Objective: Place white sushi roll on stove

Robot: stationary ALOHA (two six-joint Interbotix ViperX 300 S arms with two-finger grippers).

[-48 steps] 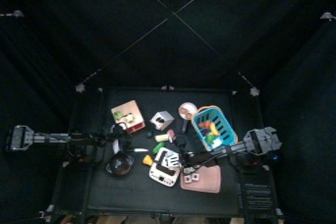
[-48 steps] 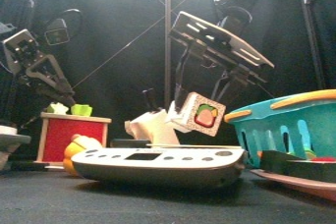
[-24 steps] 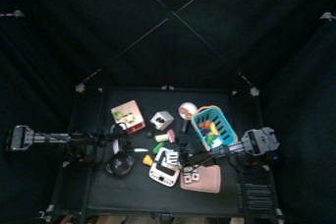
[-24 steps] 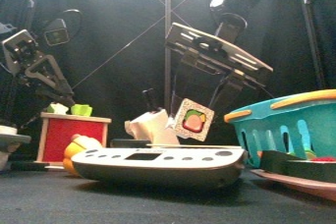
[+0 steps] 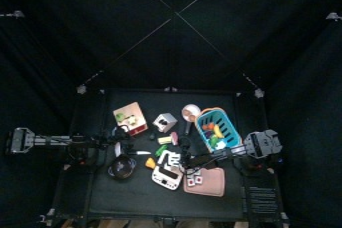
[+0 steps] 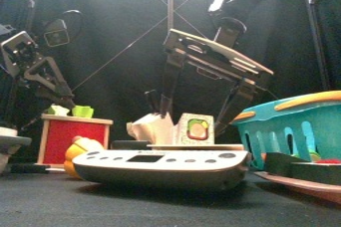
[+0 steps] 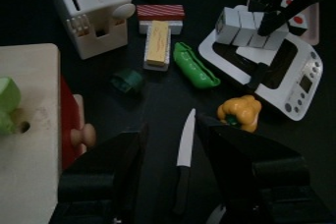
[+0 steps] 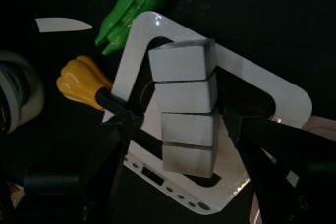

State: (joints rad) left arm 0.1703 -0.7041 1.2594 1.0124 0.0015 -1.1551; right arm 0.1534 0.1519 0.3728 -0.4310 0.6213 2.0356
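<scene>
The white stove (image 6: 160, 163) with dark burners lies at the table's front; it also shows in the top view (image 5: 166, 178) and right wrist view (image 8: 269, 85). My right gripper (image 6: 200, 112) is open around the white sushi roll (image 6: 196, 129), a row of white segments (image 8: 184, 95), resting on the stove's top. The left wrist view shows the roll (image 7: 243, 27) on the stove (image 7: 296, 71). My left gripper (image 7: 184, 184) is open and empty, hanging over a knife (image 7: 184, 154) at the table's left.
A turquoise basket (image 6: 300, 121) stands right of the stove. A red box (image 6: 74, 136) stands at the left. A pea pod (image 7: 195, 66), an orange piece (image 7: 239, 110), a yellow stick (image 7: 157, 43) and a white toaster (image 7: 94, 7) lie left of the stove. A black pan (image 5: 123, 169) sits front left.
My right gripper has come down and leftward with the sushi roll, which turned from tilted to upright, on the stove. The left arm has not moved.
</scene>
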